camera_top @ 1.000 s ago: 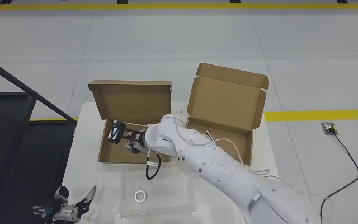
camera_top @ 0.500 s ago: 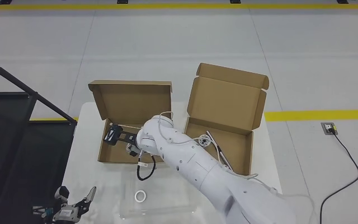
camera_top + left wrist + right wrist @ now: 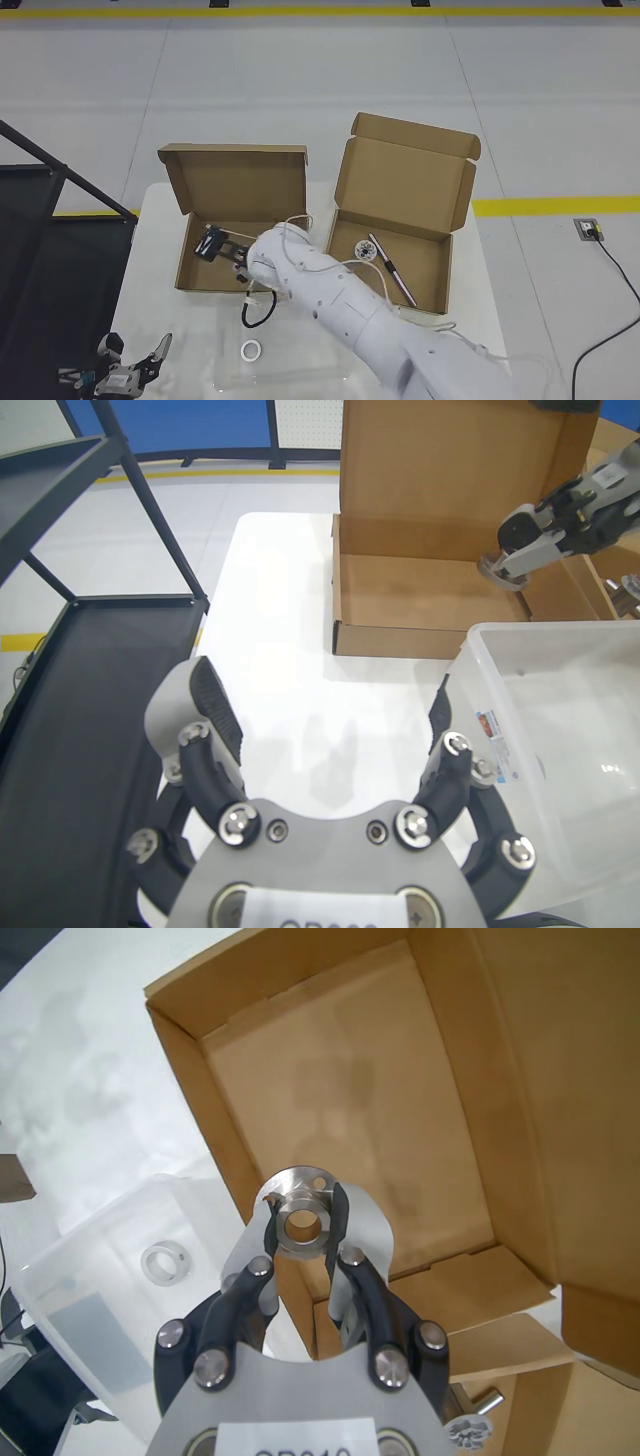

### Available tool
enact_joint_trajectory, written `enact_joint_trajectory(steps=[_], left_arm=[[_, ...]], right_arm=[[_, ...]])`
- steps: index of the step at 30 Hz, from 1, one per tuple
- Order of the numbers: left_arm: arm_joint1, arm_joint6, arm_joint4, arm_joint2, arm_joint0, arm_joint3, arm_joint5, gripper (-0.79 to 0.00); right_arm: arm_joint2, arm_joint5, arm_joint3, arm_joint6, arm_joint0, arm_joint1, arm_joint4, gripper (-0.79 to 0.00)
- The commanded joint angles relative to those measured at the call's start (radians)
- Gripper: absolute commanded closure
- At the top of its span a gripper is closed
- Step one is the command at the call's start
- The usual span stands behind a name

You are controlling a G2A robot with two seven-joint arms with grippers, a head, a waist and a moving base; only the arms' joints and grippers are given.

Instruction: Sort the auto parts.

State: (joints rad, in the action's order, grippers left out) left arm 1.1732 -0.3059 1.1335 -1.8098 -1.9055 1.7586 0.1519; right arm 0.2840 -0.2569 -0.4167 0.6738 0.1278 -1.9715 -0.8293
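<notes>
My right gripper [image 3: 303,1222] is shut on a metal flanged bushing [image 3: 295,1182], holding it well above the bare floor of the left cardboard box [image 3: 350,1118]. In the top view this gripper [image 3: 209,243] sits over that left box [image 3: 196,275], near the middle of its front side. The left wrist view shows it [image 3: 506,572] with the bushing above the box [image 3: 400,600]. My left gripper [image 3: 326,692] is open with nothing in it, above the white table beside a clear plastic bin [image 3: 550,700]. In the top view it [image 3: 127,372] is at the table's front left corner.
The clear bin [image 3: 300,372] at the table's front holds a white ring [image 3: 251,350]. The right cardboard box [image 3: 432,258] holds a round flanged part [image 3: 365,252] and a thin rod [image 3: 392,268]. A black shelf rack [image 3: 75,700] stands left of the table.
The right arm's elbow has swung left, uncovering the right box's floor and parts. Its gripper has stayed over the left box with the bushing. The left arm has not moved.
</notes>
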Motion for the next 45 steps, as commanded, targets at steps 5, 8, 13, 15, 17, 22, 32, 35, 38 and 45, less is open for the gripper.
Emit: enact_joint_trajectory(steps=[5, 8, 13, 15, 17, 22, 32, 35, 38, 45], left_arm=[[0.000, 0.000, 0.000, 0.000, 0.000, 0.000, 0.000, -0.785], [0.000, 0.000, 0.000, 0.000, 0.000, 0.000, 0.000, -0.785], [0.000, 0.000, 0.000, 0.000, 0.000, 0.000, 0.000, -0.785], [0.000, 0.000, 0.000, 0.000, 0.000, 0.000, 0.000, -0.785], [0.000, 0.000, 0.000, 0.000, 0.000, 0.000, 0.000, -0.785], [0.000, 0.000, 0.000, 0.000, 0.000, 0.000, 0.000, -0.785], [0.000, 0.000, 0.000, 0.000, 0.000, 0.000, 0.000, -0.785], [0.000, 0.000, 0.000, 0.000, 0.000, 0.000, 0.000, -0.785], [0.000, 0.000, 0.000, 0.000, 0.000, 0.000, 0.000, -0.785], [0.000, 0.000, 0.000, 0.000, 0.000, 0.000, 0.000, -0.785]], right_arm=[[-0.015, 0.111, 0.041, -0.004, 0.035, -0.018, -0.067, 0.000], [-0.010, 0.147, 0.066, 0.011, 0.047, -0.028, -0.073, 0.000], [0.005, 0.197, 0.120, 0.005, 0.058, -0.037, -0.068, 0.000], [0.011, 0.196, 0.134, -0.007, 0.065, -0.037, -0.060, 0.000], [0.017, 0.190, 0.148, -0.013, 0.069, -0.036, -0.051, 0.000], [0.031, 0.174, 0.173, -0.027, 0.073, -0.035, -0.034, -0.286], [0.049, 0.171, 0.180, -0.053, 0.067, -0.033, -0.030, -0.292], [0.053, 0.136, 0.171, -0.087, 0.065, -0.031, -0.034, -0.299], [0.057, 0.064, 0.169, -0.148, 0.062, -0.025, -0.046, -0.299], [0.052, -0.111, 0.131, -0.383, 0.078, 0.008, -0.121, -0.305]])
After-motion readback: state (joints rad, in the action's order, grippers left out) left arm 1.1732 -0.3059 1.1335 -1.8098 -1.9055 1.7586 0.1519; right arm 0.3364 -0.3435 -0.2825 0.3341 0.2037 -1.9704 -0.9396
